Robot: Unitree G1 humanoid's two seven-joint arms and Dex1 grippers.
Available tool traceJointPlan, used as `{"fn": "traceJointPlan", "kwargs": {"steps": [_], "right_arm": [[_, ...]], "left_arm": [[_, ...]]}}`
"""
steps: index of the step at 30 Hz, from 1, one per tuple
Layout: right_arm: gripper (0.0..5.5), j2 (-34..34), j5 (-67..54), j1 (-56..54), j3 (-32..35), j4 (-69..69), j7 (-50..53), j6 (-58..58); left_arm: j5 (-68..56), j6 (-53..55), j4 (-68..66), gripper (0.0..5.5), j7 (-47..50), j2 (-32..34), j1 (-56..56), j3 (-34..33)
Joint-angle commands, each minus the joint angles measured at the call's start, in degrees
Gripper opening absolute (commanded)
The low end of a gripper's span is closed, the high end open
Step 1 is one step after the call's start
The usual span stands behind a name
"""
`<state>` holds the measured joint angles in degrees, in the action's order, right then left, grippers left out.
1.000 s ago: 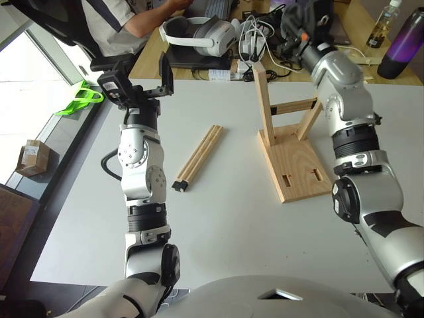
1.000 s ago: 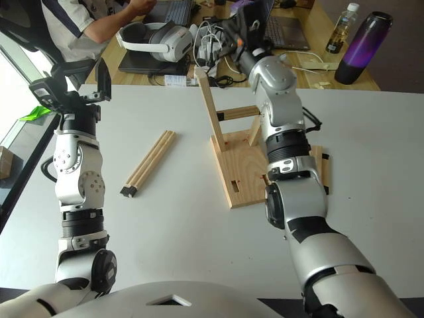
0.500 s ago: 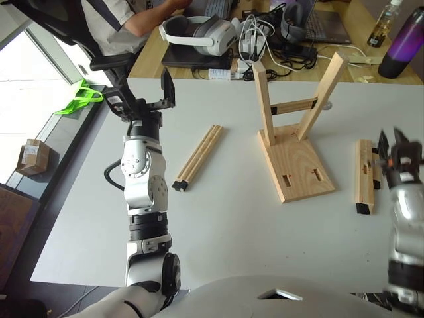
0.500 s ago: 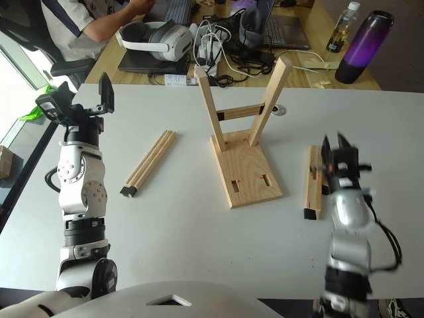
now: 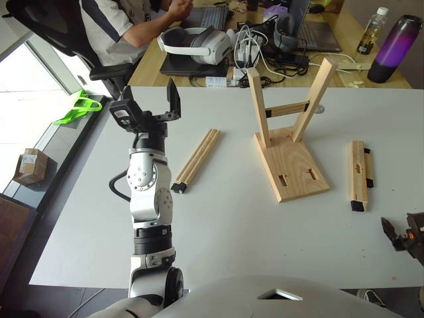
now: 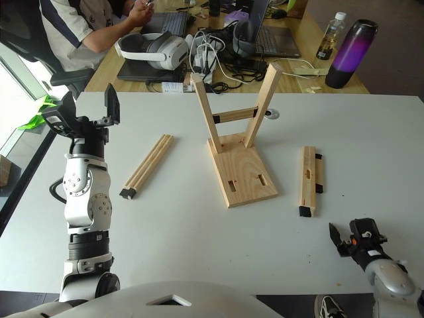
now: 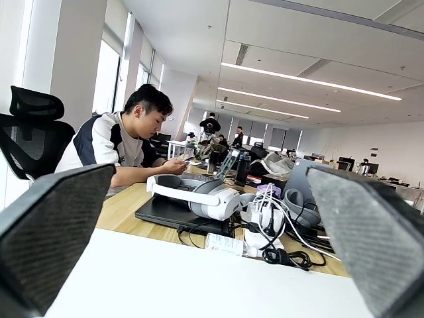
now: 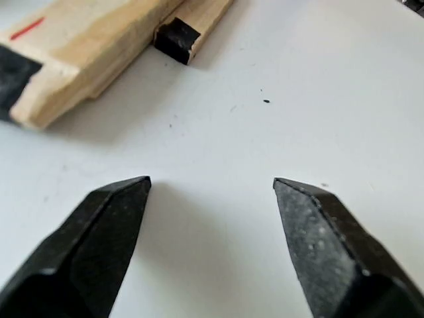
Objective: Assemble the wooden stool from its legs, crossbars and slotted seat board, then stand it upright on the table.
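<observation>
The slotted seat board (image 5: 295, 162) lies flat on the white table (image 5: 252, 232). Two legs (image 5: 258, 106) stand up from its far end, joined by a crossbar (image 5: 289, 110). A pair of loose legs (image 5: 197, 157) lies to its left. Another leg with a crossbar (image 5: 358, 173) lies to its right, and its near end (image 8: 86, 46) fills a corner of the right wrist view. My left gripper (image 5: 149, 106) is held high over the table's far left, open (image 7: 212, 232) and empty. My right gripper (image 6: 351, 240) hovers low at the near right edge, open (image 8: 212, 192) over bare table.
A wooden desk (image 5: 199, 66) behind the table carries a headset (image 5: 192, 41), cables, laptops and two bottles (image 5: 391, 40). A person sits at its left end. The table's near half and left side offer free room.
My right arm has left the top of the stool's right leg and dropped past the loose pieces to the near right edge. The left gripper has shifted only slightly.
</observation>
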<state>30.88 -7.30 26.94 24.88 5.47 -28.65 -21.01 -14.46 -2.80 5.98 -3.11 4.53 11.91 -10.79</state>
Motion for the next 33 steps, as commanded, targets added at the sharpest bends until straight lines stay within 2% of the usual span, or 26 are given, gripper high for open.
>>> {"fn": "traceJointPlan", "kwargs": {"steps": [1,3,7,12,15,18,21,25,28,31,33], "right_arm": [[3.43,-0.46,-0.22,-11.49,-11.20,-13.60,-2.10,-23.08],[3.43,-2.86,-1.84,-13.35,-13.75,-13.05,-1.83,-27.75],[3.43,-3.69,-3.02,-22.71,-16.53,-25.59,-5.33,-28.26],[2.51,-7.46,-2.93,-29.01,-14.67,-31.11,2.35,-29.26],[1.96,-9.34,-2.49,-28.38,-11.73,-30.30,10.81,-34.89],[1.39,-10.14,-4.20,-26.38,-9.51,-26.14,14.09,-40.70],[1.30,-10.21,-4.70,-27.62,-7.12,-23.92,16.77,-40.06],[1.30,-11.36,-5.33,-30.44,0.14,-17.40,22.54,-30.77],[1.29,-11.66,-5.86,-36.49,3.53,-11.79,25.02,-14.44],[1.29,-7.99,-0.95,-47.92,-2.31,-6.34,24.11,3.62],[1.29,-6.94,0.35,-57.27,-10.43,-2.64,17.43,9.21]], "left_arm": [[0.11,2.83,1.01,5.40,0.45,0.80,0.91,-0.17],[-0.08,3.28,0.90,5.40,0.18,1.12,1.38,-0.19],[-0.33,4.22,0.62,5.40,-0.24,1.04,2.37,0.17],[-0.81,5.02,-0.18,5.40,-1.01,1.58,3.88,-0.12],[-0.91,5.15,-0.31,5.40,-1.39,1.82,3.80,-0.47],[-0.73,4.94,-0.61,5.40,-1.69,2.15,3.61,-1.00],[-0.61,4.46,-1.18,5.40,-1.61,2.49,4.09,-1.72],[-1.46,5.02,-0.71,5.40,-1.77,3.35,5.39,-2.54],[-3.31,7.23,1.55,5.40,-2.17,4.98,9.47,-3.07],[-8.81,12.49,4.30,5.40,-2.93,7.01,17.04,-4.14],[-19.25,20.86,5.66,5.40,-6.01,6.08,22.21,-3.58]]}}
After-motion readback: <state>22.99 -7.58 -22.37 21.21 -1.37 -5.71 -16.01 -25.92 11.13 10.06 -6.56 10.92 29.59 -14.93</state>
